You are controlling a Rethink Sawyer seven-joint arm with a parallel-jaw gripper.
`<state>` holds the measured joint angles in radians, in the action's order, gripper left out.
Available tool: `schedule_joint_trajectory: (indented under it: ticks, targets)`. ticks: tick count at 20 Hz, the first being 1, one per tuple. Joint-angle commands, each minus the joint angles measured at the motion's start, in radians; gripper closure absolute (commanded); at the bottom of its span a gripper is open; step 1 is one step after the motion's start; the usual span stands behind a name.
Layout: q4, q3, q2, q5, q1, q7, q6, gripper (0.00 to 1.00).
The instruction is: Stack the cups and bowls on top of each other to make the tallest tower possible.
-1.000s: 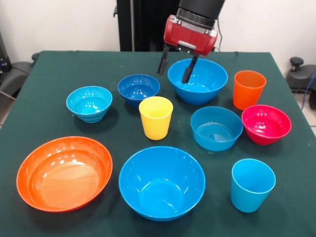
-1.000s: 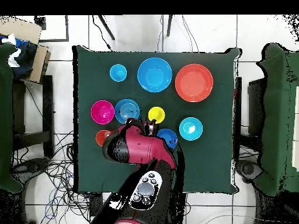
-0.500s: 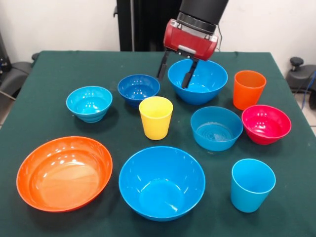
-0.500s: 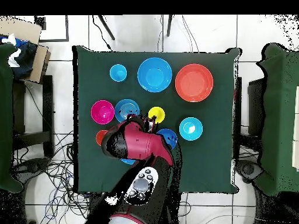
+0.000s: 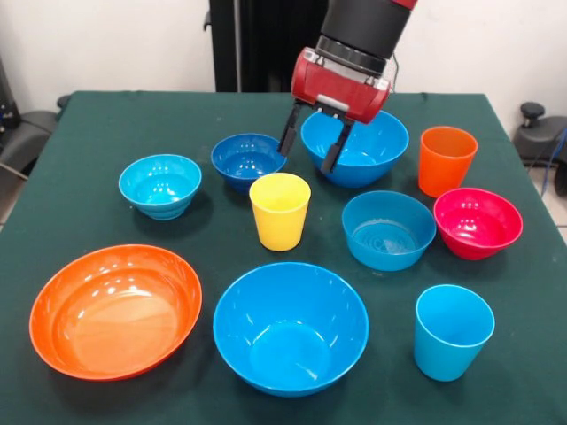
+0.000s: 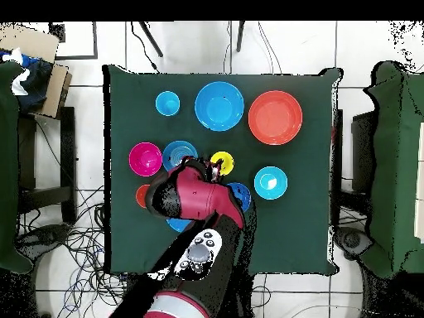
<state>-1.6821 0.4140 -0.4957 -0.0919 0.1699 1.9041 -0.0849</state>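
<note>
While no writing or label is legible on any item, findings follow.
Table (image 5: pixel 106 124): green cloth.
Bowls: seven, all separate; orange bowl (image 5: pixel 115 310) widest.
Cups: yellow cup (image 5: pixel 280 211), orange cup (image 5: pixel 446 159), light blue cup (image 5: pixel 453 331), unstacked.
Gripper (image 5: pixel 311 147): fingers spread, empty, above table near yellow cup.

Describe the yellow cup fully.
The yellow cup is a glossy plastic tumbler with no handle, tapering toward its base. It stands upright, mouth up and empty, alone on the green cloth near the table's middle. Nothing touches it; the open gripper hangs near it.
</note>
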Motion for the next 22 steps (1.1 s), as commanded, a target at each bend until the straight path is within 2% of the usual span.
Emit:
schedule_joint_trajectory:
  ticks: [1,14,22]
  targets:
    - [0.074,-0.070,0.078,-0.022,-0.003,0.163,0.094,0.00]
    - [0.087,-0.070,0.109,-0.028,-0.011,0.158,0.139,0.00]
    - [0.102,-0.053,0.130,-0.051,0.006,0.160,0.147,0.00]
